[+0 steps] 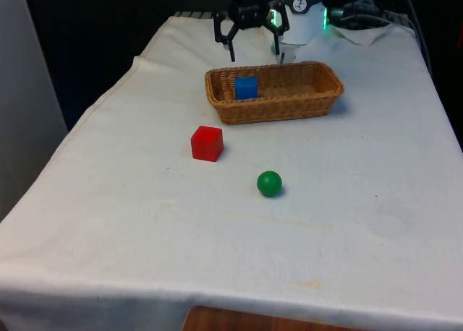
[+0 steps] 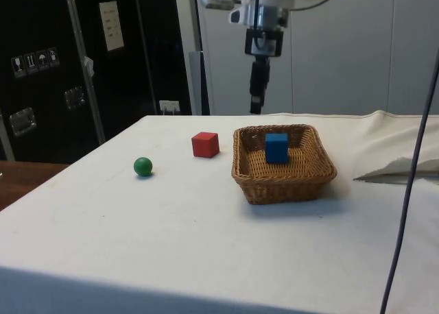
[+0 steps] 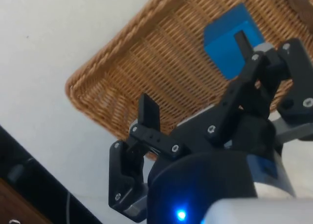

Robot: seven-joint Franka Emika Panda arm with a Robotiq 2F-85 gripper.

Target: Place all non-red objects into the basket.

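Your claw (image 1: 253, 48) is hanging released and empty above the basket (image 1: 318, 103), which is holding the blue cube (image 1: 246, 87). You are now aiming for the green ball (image 1: 269, 183) nearer on the counter (image 1: 362, 222); descend centered, since it may roll, avoiding the red cube (image 1: 207, 143).

Basket: the woven wicker basket (image 1: 289, 103) sits toward the table's far end.
Inside: the blue cube (image 1: 246, 87) (front view's left part).
Before it: red cube (image 1: 207, 143), then green ball (image 1: 269, 183), apart.

Woven wicker basket (image 1: 289, 107), matt white tablecloth (image 1: 217, 237), glossy green ball (image 1: 269, 183)
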